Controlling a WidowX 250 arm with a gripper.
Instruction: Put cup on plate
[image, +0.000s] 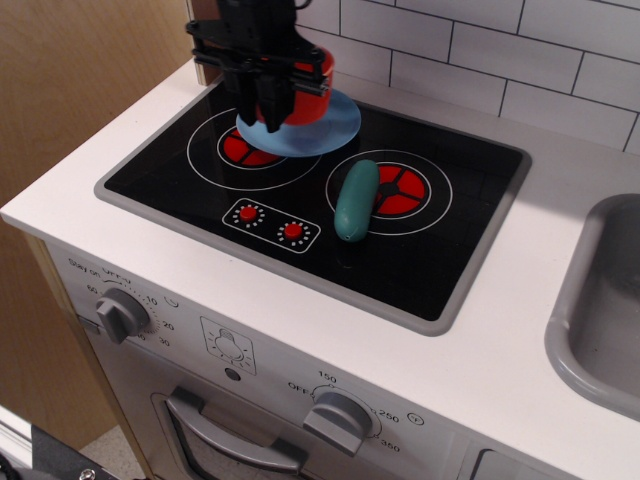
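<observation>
Observation.image view: black jaws (268, 92) grasping the red-orange cup (306, 92) over the light-blue plate (335, 125), toward the table's (520, 330) back-left corner; whether cup and plate touch cannot be told. A teal oblong object (356, 199) lies on the right burner, apart from the plate.

Red-orange cup (312, 92), light-blue plate (335, 128)

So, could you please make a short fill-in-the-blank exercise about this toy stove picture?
1. The gripper holds a red-orange ____ over the plate.
2. The plate's colour is light ____.
3. The green object lies on the ____ burner.

Missing words: cup; blue; right
</observation>
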